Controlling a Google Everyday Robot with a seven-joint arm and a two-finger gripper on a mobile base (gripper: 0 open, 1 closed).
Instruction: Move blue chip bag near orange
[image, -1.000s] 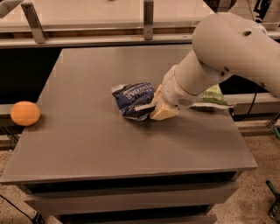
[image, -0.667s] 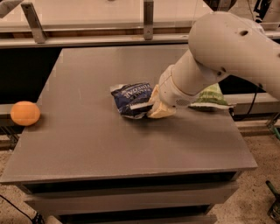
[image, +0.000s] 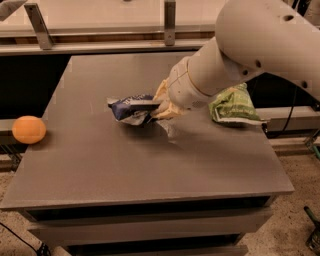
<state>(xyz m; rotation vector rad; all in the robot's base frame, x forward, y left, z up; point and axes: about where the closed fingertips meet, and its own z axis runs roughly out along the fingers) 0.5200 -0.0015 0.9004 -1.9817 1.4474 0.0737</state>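
Shifted toward 9 o'clock since a second ago: blue chip bag (image: 128, 110), crinkled foil, now near the middle of the grey table (image: 150, 170) and seemingly raised just off it, its 3 o'clock edge clenched in the gripper (image: 153, 106). Judged light, soft and slippery, best held by a bunched edge fold as here. Orange (image: 29, 129) sits well apart at 9 o'clock by the table's edge; green chip bag (image: 232, 105) lies at 3 o'clock behind the arm.
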